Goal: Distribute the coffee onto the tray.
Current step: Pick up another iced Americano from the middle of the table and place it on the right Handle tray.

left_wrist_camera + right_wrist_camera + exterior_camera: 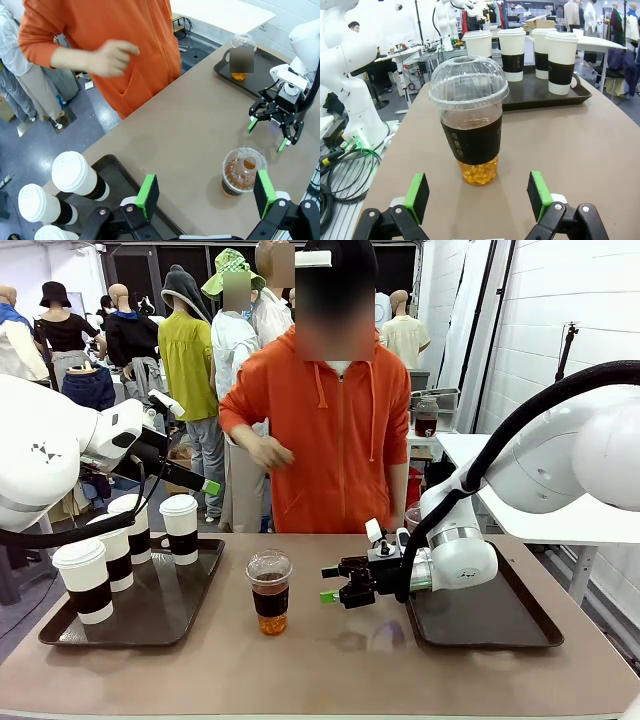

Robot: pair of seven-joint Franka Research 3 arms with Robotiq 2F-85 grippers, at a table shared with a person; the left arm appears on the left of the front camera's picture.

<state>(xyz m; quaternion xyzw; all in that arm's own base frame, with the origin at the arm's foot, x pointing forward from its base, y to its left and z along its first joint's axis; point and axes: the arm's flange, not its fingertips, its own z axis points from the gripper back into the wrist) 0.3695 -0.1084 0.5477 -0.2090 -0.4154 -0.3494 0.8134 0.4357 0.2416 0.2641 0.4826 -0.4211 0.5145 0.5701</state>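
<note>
Four white cups with black sleeves (pixel 116 550) stand on the left tray (pixel 160 625); they show again as cups (pixel 561 59) on the tray (pixel 545 95). One clear dome-lidded cup of brown drink (pixel 270 592) stands on the bare table between the trays. My right gripper (pixel 328 583) is open, level with that cup (pixel 470 125) and a short way to its right, not touching it. My left gripper (pixel 205 483) hangs open above the left tray's far right corner. From it I look down on the clear cup (pixel 242 172), with the gripper (pixel 206 192) open and nothing in it. Another clear cup (pixel 240 60) stands on the right tray (pixel 220 70).
A person in an orange hoodie stands at the far edge with one hand (pixel 268 453) raised at waist height, off the table. The right tray (pixel 500 625) is bare at its near end. Cables (pixel 340 170) lie beside the table on the robot's side.
</note>
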